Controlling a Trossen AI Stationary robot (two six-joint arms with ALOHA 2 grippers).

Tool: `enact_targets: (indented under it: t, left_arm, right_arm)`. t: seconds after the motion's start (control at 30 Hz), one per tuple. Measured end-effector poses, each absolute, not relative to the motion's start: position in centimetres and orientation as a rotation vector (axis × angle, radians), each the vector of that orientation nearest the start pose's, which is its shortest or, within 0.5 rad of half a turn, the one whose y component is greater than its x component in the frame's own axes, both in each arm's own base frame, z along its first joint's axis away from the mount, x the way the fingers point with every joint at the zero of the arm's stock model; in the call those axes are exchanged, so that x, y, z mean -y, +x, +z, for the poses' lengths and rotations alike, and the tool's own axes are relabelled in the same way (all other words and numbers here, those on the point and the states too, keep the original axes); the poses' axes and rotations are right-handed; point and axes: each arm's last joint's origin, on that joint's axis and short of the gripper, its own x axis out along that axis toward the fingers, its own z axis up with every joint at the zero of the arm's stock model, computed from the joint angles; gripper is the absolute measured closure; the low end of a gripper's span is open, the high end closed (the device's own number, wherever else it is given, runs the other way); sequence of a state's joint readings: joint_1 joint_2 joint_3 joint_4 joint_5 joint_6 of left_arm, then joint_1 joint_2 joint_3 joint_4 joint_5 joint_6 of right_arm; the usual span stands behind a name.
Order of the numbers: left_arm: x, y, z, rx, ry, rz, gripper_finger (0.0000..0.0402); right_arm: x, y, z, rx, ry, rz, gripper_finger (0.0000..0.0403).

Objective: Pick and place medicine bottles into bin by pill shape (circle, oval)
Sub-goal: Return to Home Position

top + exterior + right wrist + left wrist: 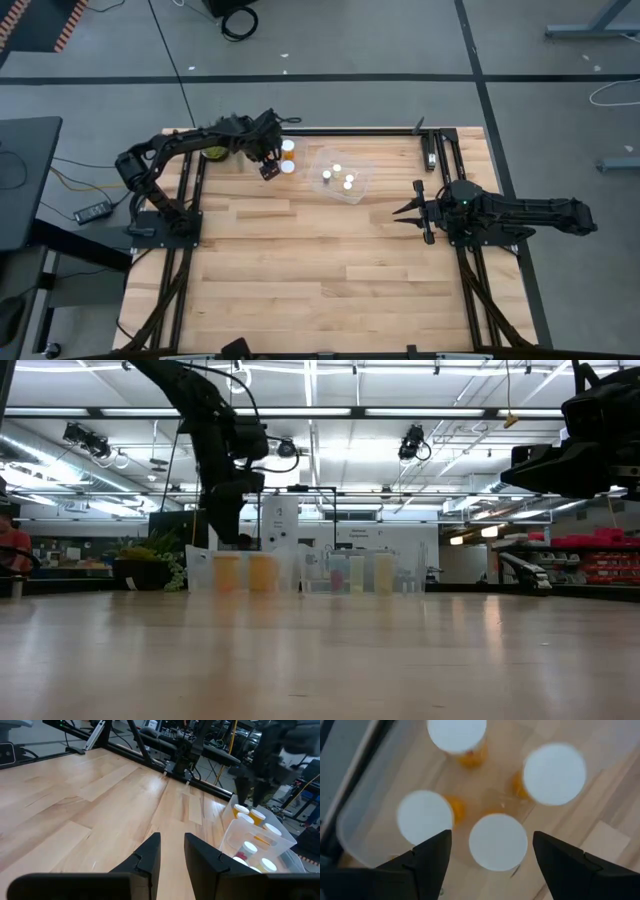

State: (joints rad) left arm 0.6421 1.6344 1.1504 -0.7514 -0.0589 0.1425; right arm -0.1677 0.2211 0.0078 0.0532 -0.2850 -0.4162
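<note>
The left arm is bent at the elbow and stretched toward the far side of the surface; its wrist is turned downward, and the left hand is held pointing down, its fingers set wide apart with nothing clasped between them. The right arm is laid out level at the right side; the right hand is pointed toward the middle, raised clear of the surface, its fingers parted by a narrow gap.
</note>
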Motion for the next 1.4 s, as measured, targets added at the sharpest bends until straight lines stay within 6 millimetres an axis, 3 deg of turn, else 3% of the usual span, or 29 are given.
enact_targets:
  t: [0.17,0.43,0.57,0.83,1.1,1.4]
  left_arm:
    - [-18.7,25.8,23.6,-1.203,-0.208,0.504,0.0111]
    - [-15.7,26.0,26.9,-1.105,-0.092,0.406,0.0116]
    - [-14.2,24.8,29.0,-1.026,-0.05,0.413,0.0133]
    - [-11.8,20.4,31.8,-0.814,-0.037,0.472,0.0173]
    - [-9.3,16.0,31.7,-0.623,-0.013,0.507,0.0206]
    - [-7.4,12.8,29.8,-0.445,-0.014,0.533,0.0229]
  right_arm:
    - [1.0,10.9,15.3,-0.129,-0.379,0.148,0.031]
    - [1.0,10.9,15.3,-0.129,-0.379,0.148,0.031]
    - [1.0,10.9,15.3,-0.13,-0.379,0.148,0.031]
    - [1.0,10.9,15.3,-0.13,-0.379,0.148,0.031]
    - [1.0,10.9,15.3,-0.13,-0.379,0.148,0.031]
    - [1.0,10.9,15.3,-0.13,-0.379,0.148,0.031]
